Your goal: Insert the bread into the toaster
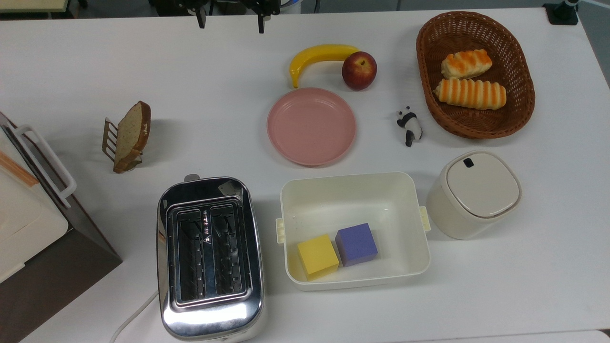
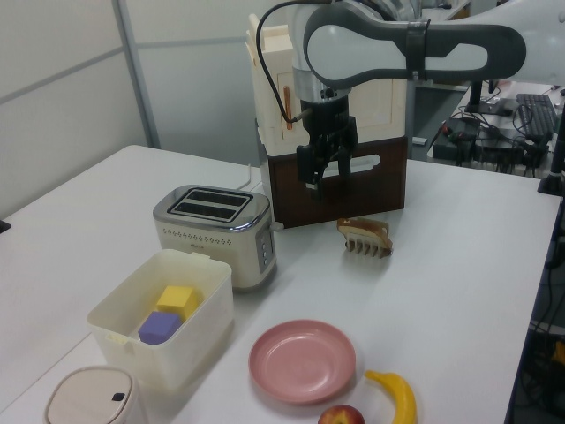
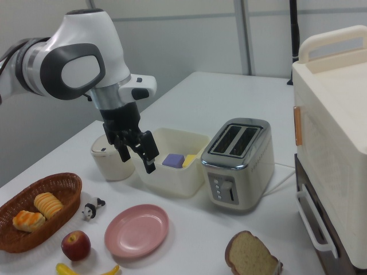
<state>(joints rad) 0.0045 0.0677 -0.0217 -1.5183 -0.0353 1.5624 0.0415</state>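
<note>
We see the gripper [image 3: 136, 153] spread wide and holding nothing, mid-left of the right view; the bread [image 1: 132, 135] leans in its rack [image 1: 110, 138] above the toaster [image 1: 209, 257] in the top view.

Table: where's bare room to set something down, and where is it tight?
Free: the table between the bread and banana, and its corner below the lidded canister. Crowded: toaster against the bin; plate, apple, panda, basket.
</note>
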